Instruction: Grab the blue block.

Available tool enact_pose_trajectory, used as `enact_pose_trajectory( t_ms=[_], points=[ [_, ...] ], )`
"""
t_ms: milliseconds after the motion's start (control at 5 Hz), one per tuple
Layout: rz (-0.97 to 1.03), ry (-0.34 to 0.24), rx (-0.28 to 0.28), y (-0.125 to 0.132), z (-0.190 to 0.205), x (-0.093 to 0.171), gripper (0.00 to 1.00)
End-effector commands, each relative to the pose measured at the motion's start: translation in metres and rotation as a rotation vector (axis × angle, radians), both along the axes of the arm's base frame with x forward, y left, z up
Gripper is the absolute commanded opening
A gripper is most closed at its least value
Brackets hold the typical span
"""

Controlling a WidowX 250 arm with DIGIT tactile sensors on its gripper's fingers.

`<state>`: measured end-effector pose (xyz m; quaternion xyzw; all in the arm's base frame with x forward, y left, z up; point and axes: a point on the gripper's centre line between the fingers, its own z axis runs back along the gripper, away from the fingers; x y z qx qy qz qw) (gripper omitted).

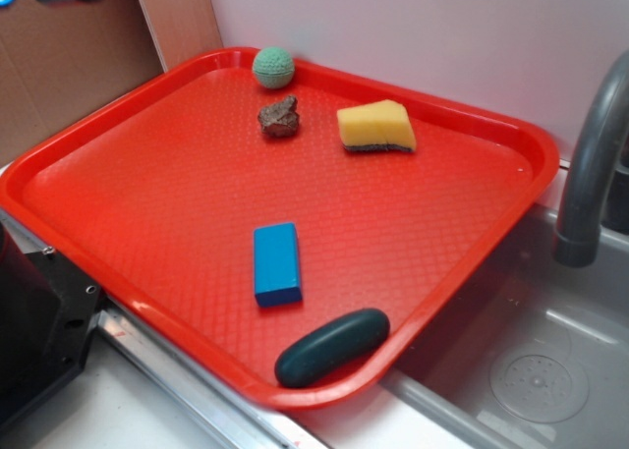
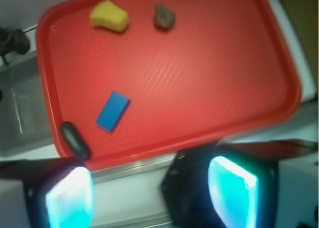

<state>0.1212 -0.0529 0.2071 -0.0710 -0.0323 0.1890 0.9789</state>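
Nearest us, our tool point(image 2: 152, 195) hangs high with its fingers spread wide and empty, well apart from the red tray point(image 2: 279, 63). The blue block point(image 2: 113, 111) lies flat near the tray's front edge, just beside the green bar point(image 2: 75, 140); sponge point(image 2: 109, 16) and rock point(image 2: 163, 17) sit farther back.

on the red tray point(image 1: 118, 174), a yellow sponge point(image 1: 375, 127), brown rock point(image 1: 279, 118) and green ball point(image 1: 273, 67) are lying far from the dark green bar point(image 1: 332, 347).
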Motion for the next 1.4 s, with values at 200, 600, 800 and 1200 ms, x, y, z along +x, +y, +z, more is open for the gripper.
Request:
enact_pose_trajectory(
  t_ms=[200, 600, 800, 1200],
  points=[
    [0.518, 0.065, 0.118, -0.044, -0.099, 0.044, 1.00],
    [0.458, 0.053, 0.170, -0.047, -0.158, 0.062, 1.00],
    [0.421, 0.057, 0.156, -0.048, -0.178, 0.065, 1.00],
    [0.358, 0.090, 0.136, -0.060, -0.205, 0.061, 0.00]
  ],
)
